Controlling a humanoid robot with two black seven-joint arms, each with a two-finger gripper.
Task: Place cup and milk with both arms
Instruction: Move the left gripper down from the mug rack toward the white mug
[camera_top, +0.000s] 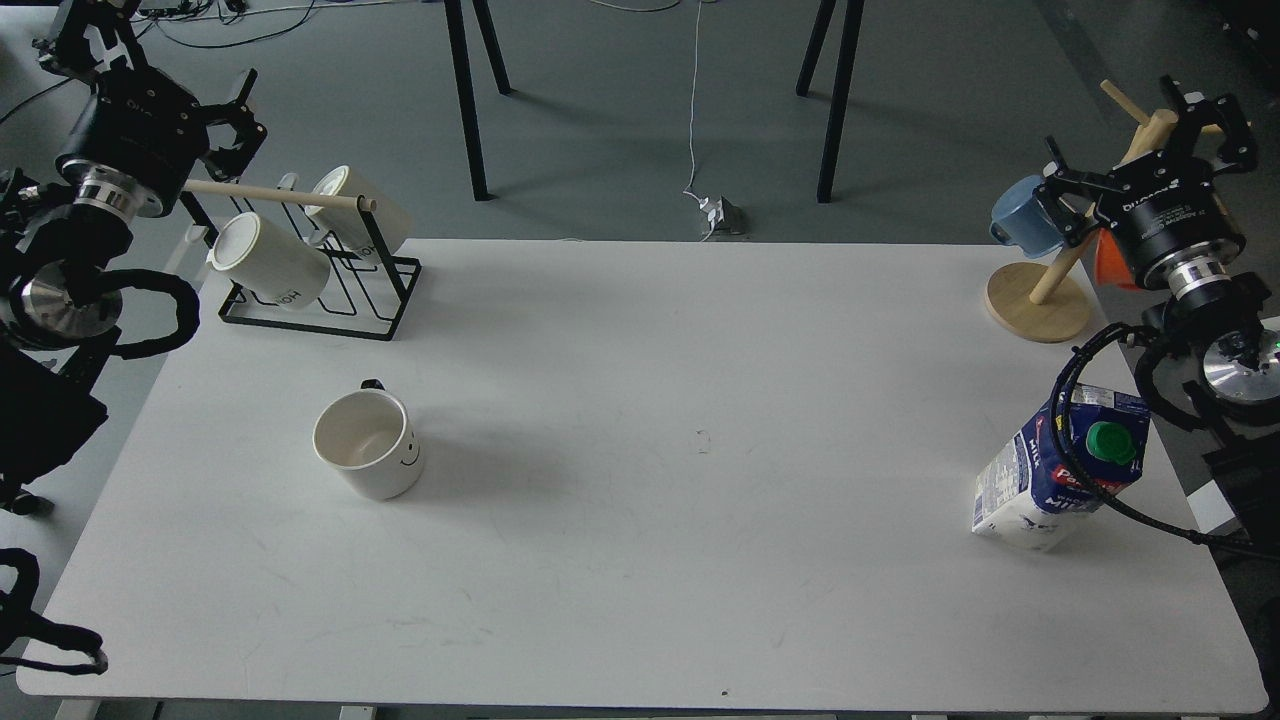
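Left gripper (232, 118) hangs spread wide above the mug rack (320, 290). The cup (368, 443) stands upright just in front of that rack; the milk (1062, 468) far right of it, right gripper (1140, 140) gaping, empty.

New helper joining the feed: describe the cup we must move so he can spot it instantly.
On the white table, look at the left half, in front of the black wire rack. The cup stands upright and alone there. Unlike the racked cream mugs, it shows a small black smiley.
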